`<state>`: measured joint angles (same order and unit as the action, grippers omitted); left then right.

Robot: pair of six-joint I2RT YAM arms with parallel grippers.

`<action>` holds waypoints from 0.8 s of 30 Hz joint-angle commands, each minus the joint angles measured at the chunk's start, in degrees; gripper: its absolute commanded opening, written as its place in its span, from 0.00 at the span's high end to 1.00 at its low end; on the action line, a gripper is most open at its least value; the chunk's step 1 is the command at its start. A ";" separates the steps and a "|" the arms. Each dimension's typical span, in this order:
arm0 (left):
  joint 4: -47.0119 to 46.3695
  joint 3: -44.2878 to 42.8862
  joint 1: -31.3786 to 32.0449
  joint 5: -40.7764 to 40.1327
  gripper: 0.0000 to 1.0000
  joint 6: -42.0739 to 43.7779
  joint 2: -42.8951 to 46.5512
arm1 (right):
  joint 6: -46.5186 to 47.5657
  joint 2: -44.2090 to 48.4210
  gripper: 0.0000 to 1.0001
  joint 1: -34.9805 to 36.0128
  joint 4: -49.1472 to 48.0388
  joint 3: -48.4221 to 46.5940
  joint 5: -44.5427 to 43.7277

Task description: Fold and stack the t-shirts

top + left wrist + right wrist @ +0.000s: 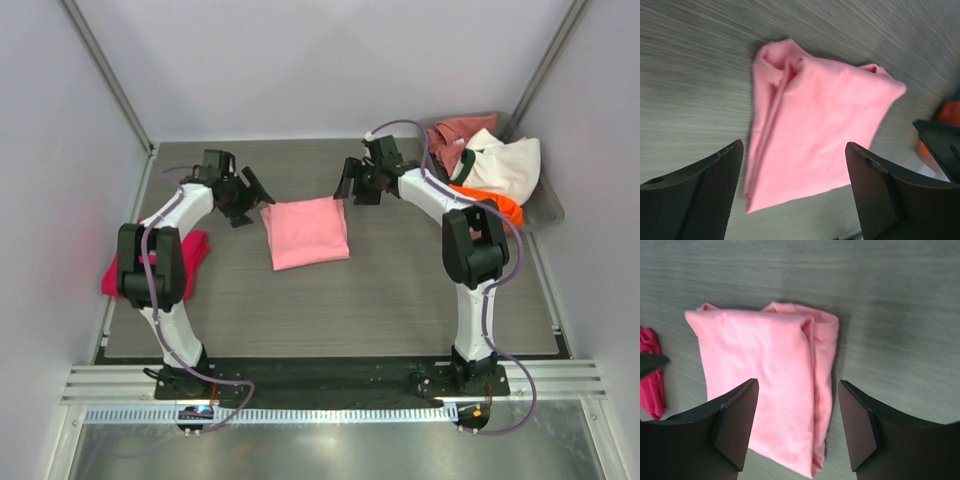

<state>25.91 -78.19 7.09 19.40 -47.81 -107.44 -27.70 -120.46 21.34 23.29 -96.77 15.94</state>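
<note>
Grey table (330, 300): light pink t-shirt (305, 232) folded, both claws released.
The light pink t-shirt lay flat at the table's middle, nearer the far edge. The left gripper (255, 205) and right gripper (345, 186) hovered at its far corners, jaws apart, grasping nothing. The stacking step appeared due: the next move called for pinching all layers along one edge and carrying them to the magenta-red t-shirt (195, 250) at the left edge. A bin (545, 212) at the far right corner held a dusty rose t-shirt (460, 130), a white t-shirt (505, 165) and an orange t-shirt (500, 206), unfolded.
</note>
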 commanded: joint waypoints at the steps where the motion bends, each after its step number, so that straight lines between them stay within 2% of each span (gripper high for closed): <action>1: 5.36 -0.74 0.28 -15.19 0.16 6.66 8.81 | 1.95 7.60 0.30 -0.07 -2.98 5.70 -0.65; 4: 10.55 1.89 1.25 -26.74 0.15 11.24 13.12 | 1.69 12.00 0.36 -0.07 -5.62 11.85 0.75; 5: 12.56 2.69 1.95 -33.39 0.15 11.77 14.44 | 1.51 13.66 0.39 -0.07 -6.75 13.26 0.84; 7: 13.90 5.40 2.83 -40.46 0.18 13.27 14.98 | 0.99 15.43 0.40 -0.07 -8.34 17.74 1.37; 8: 15.73 6.03 3.80 -46.50 0.19 13.71 14.89 | 0.72 17.00 0.42 -0.07 -10.26 19.24 1.46; 11: 18.91 7.70 5.47 -55.23 0.20 15.20 12.61 | 0.11 18.51 0.43 -0.07 -13.34 23.46 1.90; 13: 21.27 8.41 7.40 -64.54 0.21 14.60 9.01 | -0.59 18.78 0.45 -0.07 -14.32 24.96 2.33; 15: 22.77 8.32 8.02 -69.38 0.23 13.37 6.11 | -1.30 18.25 0.45 -0.07 -16.51 26.45 3.21; 20: 23.13 8.67 8.20 -71.95 0.26 12.13 1.00 | -2.35 16.84 0.45 -0.07 -19.07 28.21 3.22; 24: 21.55 9.46 8.02 -72.57 0.40 13.44 -0.40 | -2.62 15.70 0.45 -0.07 -19.51 28.39 2.69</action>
<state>47.83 -68.45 15.29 -47.05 -34.48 -108.31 -29.52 -104.14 21.21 7.46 -68.45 18.39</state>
